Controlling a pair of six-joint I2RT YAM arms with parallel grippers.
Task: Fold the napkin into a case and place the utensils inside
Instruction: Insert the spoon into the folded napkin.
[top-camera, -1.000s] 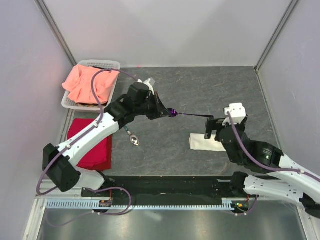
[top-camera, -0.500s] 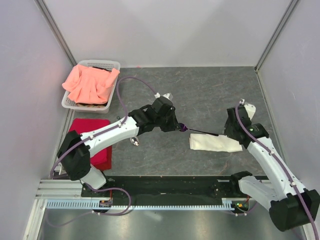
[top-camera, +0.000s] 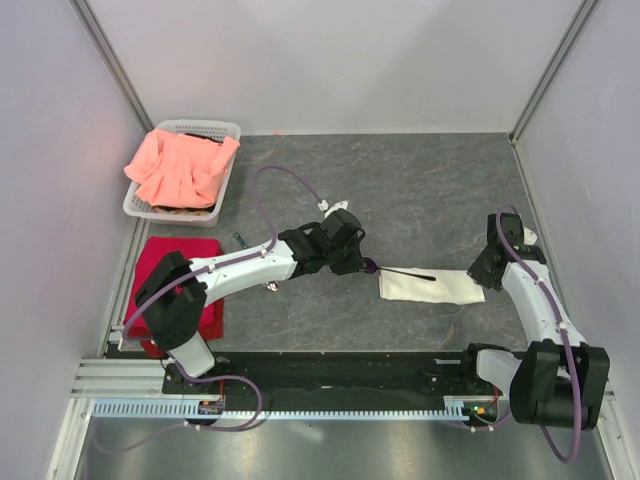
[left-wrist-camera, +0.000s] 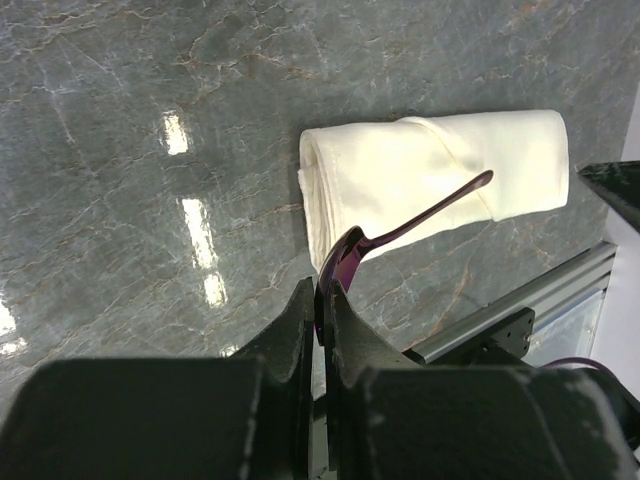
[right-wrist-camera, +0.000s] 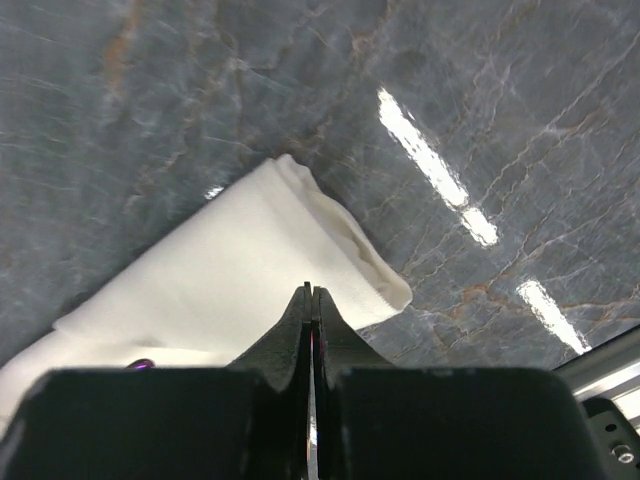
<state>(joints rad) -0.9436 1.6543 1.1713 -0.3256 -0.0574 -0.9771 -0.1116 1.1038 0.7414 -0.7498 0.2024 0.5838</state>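
The cream-white napkin lies folded into a narrow case (top-camera: 430, 288) right of centre, its open end (left-wrist-camera: 318, 185) facing my left gripper. My left gripper (top-camera: 362, 263) (left-wrist-camera: 322, 290) is shut on the round head of a purple utensil (left-wrist-camera: 350, 255). The slim handle (top-camera: 410, 272) (left-wrist-camera: 440, 205) reaches out over the case. My right gripper (top-camera: 484, 272) (right-wrist-camera: 310, 290) is shut, with its tips low over the case's right end (right-wrist-camera: 230, 270); no cloth shows between the jaws. A second utensil (top-camera: 268, 288) peeks out from under the left arm.
A white basket (top-camera: 228, 130) holding a salmon-pink cloth (top-camera: 180, 165) stands at the back left. A red cloth (top-camera: 170, 262) lies in front of it. The black rail (top-camera: 330, 370) runs along the near edge between the arm bases.
My left gripper carried the purple utensil right and down until its handle lay over the case. My right arm swung to the case's right end and its jaws went from open to shut.
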